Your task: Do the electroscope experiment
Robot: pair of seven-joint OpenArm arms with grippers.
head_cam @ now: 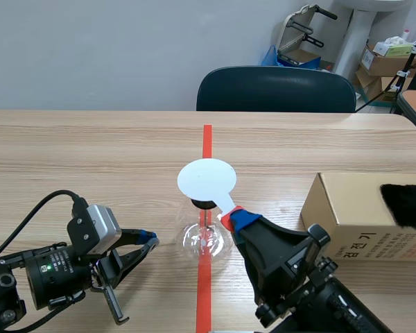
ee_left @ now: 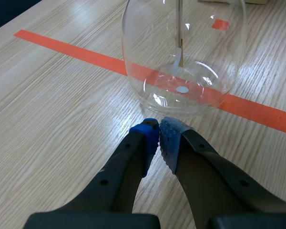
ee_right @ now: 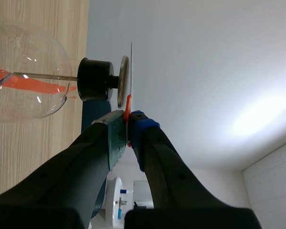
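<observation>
The electroscope, a clear glass flask (head_cam: pixel 204 240) with a black stopper (head_cam: pixel 204 203), stands on the orange tape line at the table's middle. A white round plate (head_cam: pixel 206 179) with an orange handle is held over it. My right gripper (head_cam: pixel 234 219) is shut on that handle. In the right wrist view the handle (ee_right: pixel 128 106) sits pinched between the pads, and the plate's thin edge (ee_right: pixel 131 71) rests against the metal disc (ee_right: pixel 123 82) above the stopper (ee_right: pixel 94 79). My left gripper (head_cam: pixel 150 241) is shut on nothing, its tips (ee_left: pixel 158 130) just short of the flask (ee_left: pixel 181 57), where a rod with a foil leaf (ee_left: pixel 179 47) hangs.
A cardboard box (head_cam: pixel 360 215) stands at the right with a piece of black fur (head_cam: pixel 408 205) on it. A dark chair (head_cam: pixel 276 89) is behind the table's far edge. The orange tape line (head_cam: pixel 205 284) runs down the middle.
</observation>
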